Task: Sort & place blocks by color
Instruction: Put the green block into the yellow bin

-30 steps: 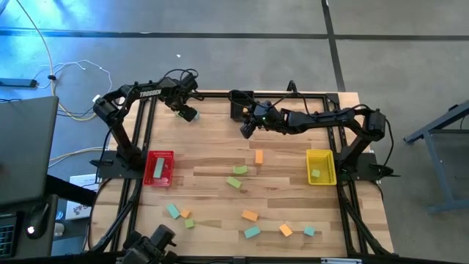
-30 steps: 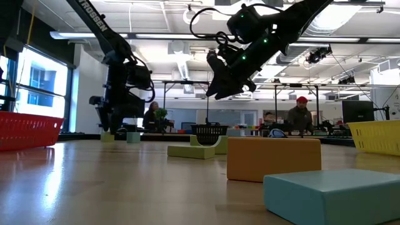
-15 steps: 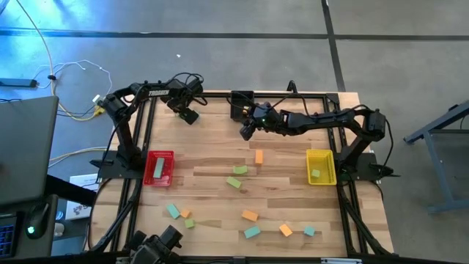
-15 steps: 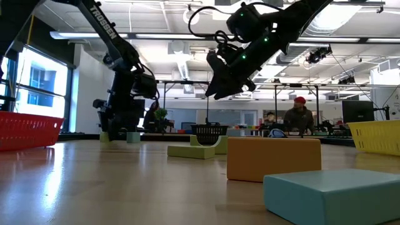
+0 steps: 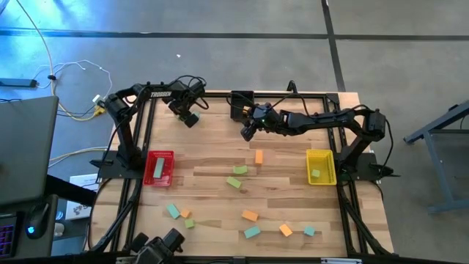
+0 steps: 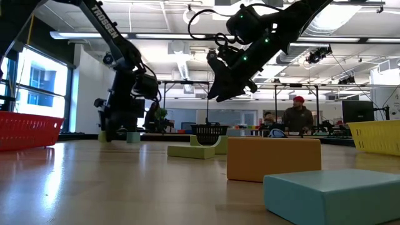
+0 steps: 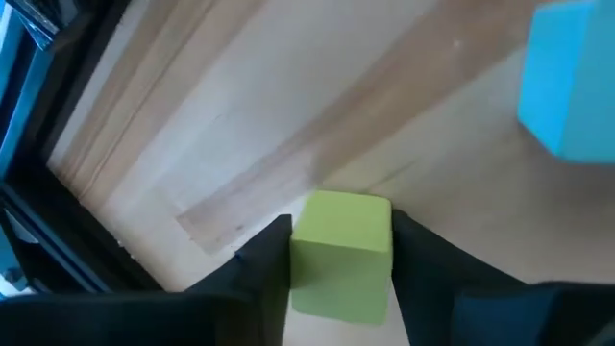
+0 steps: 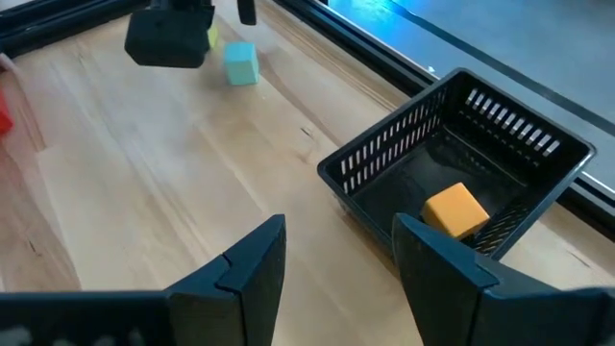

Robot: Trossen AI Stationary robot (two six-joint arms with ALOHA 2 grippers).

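Observation:
My left gripper point(image 5: 187, 117) is down at the table's far left part, around a yellow-green block point(image 7: 341, 252). A teal block point(image 7: 572, 77) stands on the wood just beside it. My right gripper point(image 5: 248, 130) hangs open and empty in the air point(image 6: 228, 81), next to the black bin point(image 5: 240, 103). An orange block point(image 8: 456, 210) lies inside that bin. Several more orange, teal and yellow-green blocks lie flat over the table's middle and near part, such as an orange one point(image 5: 259, 156) and a teal one point(image 5: 252, 232). My left gripper has the yellow-green block pinched by its two opposite side faces point(image 7: 300, 259), one finger point(image 7: 264, 269) on each. The fingers come down from above. The block stands upright with its underside on the table.
The red bin point(image 5: 160, 167) at the left holds a block, and the yellow bin point(image 5: 320, 166) at the right holds a green one. The table's metal frame point(image 7: 38, 192) runs close by the left gripper. A person point(image 6: 299, 115) sits in the room beyond.
My left gripper has moved a little toward the table's near side and come down to table level around the yellow-green block. My right gripper has kept its place in the air.

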